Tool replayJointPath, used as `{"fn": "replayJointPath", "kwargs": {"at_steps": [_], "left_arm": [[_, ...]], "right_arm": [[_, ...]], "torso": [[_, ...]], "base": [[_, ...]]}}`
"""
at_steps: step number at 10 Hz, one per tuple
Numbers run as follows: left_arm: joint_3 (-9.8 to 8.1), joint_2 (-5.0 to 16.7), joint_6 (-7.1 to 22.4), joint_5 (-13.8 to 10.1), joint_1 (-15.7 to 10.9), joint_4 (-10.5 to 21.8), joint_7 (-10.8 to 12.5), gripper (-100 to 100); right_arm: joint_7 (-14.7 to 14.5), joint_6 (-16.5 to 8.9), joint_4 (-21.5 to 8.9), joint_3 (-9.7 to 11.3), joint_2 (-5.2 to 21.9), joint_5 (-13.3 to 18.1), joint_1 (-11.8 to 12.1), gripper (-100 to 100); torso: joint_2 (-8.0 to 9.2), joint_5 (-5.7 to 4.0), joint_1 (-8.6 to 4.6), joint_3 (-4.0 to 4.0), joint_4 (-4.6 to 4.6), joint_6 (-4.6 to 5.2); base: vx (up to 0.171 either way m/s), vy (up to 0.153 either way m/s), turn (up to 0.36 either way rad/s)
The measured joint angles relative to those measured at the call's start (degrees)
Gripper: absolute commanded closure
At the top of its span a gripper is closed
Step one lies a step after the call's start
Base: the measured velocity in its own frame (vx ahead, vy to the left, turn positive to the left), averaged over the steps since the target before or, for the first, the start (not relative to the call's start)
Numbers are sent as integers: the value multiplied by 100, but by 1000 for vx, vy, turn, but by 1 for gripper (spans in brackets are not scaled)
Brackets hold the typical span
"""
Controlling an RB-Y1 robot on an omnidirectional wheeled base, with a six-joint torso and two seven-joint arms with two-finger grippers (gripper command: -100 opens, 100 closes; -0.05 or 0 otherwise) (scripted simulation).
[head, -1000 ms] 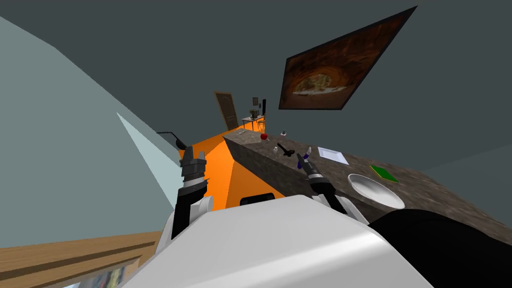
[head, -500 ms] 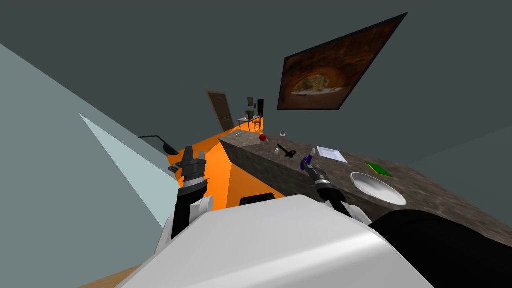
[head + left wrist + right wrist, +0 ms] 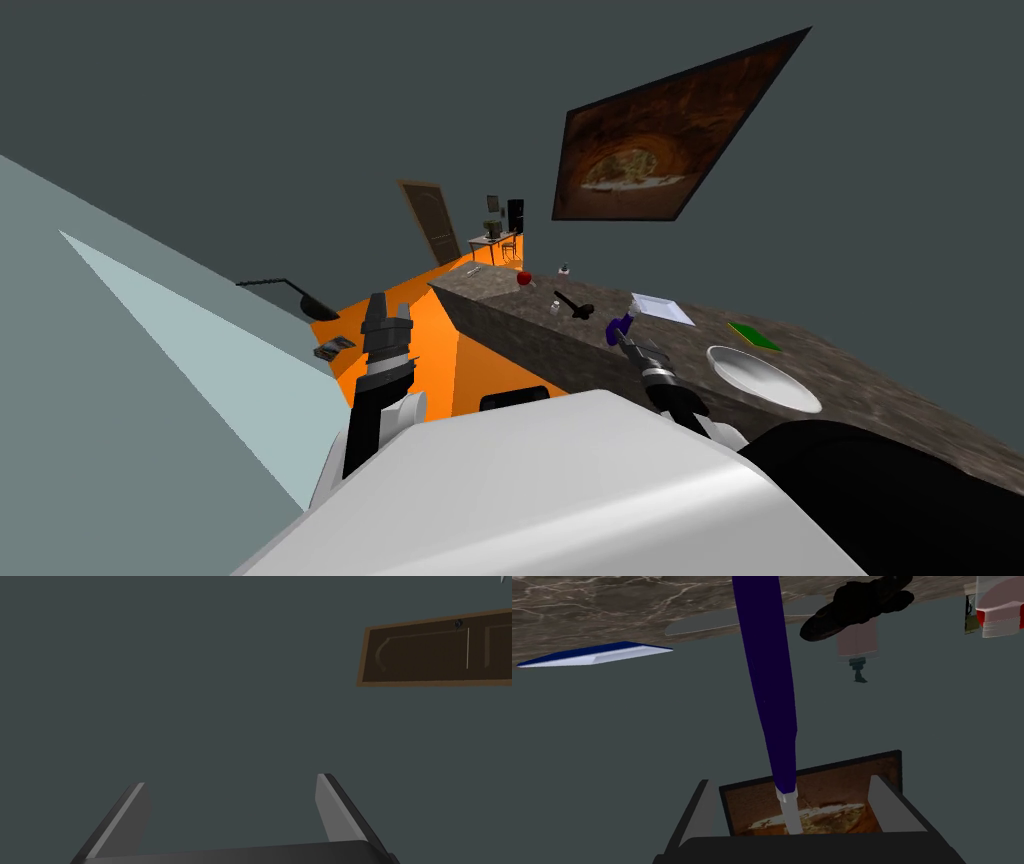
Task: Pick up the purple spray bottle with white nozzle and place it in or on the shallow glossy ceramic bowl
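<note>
- I had swung my head and torso over the last second (the whole room slid across the head view, so that shift was mine).
- Measured against the flat white sheet (image 3: 663,308) on the brown marbled stone counter (image 3: 880,400), the slim purple spray bottle with its white nozzle (image 3: 617,329) had crept toward me, together with the right jaws.
- Those jaws stood wide, one blade on either side of the bottle. I saw neither blade touching it.
- The shallow glossy white bowl (image 3: 762,380) sat near on the counter, and the bottle was not yet in it.
- I judged the carry begun, but the grip doubtful.
- The left jaws, raised on my left, stood wide and held nothing.
</note>
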State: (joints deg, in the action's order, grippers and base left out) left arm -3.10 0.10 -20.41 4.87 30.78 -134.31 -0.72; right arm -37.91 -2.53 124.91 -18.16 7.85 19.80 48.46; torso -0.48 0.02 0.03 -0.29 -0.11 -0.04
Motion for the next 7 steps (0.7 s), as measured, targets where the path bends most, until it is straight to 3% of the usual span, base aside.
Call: {"fn": "replayJointPath", "kwargs": {"at_steps": [4, 5, 6, 7], "left_arm": [[-1, 0, 0, 0, 1, 0, 0, 0], [0, 0, 0, 0, 1, 0, 0, 0], [0, 0, 0, 0, -1, 0, 0, 0], [0, 0, 0, 0, -1, 0, 0, 0]], "right_arm": [[-437, -52, -93, -157, -217, 234, 112, -100], [-542, -12, -126, -179, -265, 284, 113, -100], [-565, -4, -128, -181, -269, 289, 112, 0], [-562, -5, -128, -180, -269, 289, 111, -100]], "torso": [[-31, -3, -10, -17, -6, 0], [-27, -3, -14, -16, -6, -2], [1, -4, -18, -1, -1, -3], [22, -4, -20, 12, 4, -3]], "base": [[165, 22, -125], [63, 5, -14], [13, 2, 3], [6, 1, 0]]}}
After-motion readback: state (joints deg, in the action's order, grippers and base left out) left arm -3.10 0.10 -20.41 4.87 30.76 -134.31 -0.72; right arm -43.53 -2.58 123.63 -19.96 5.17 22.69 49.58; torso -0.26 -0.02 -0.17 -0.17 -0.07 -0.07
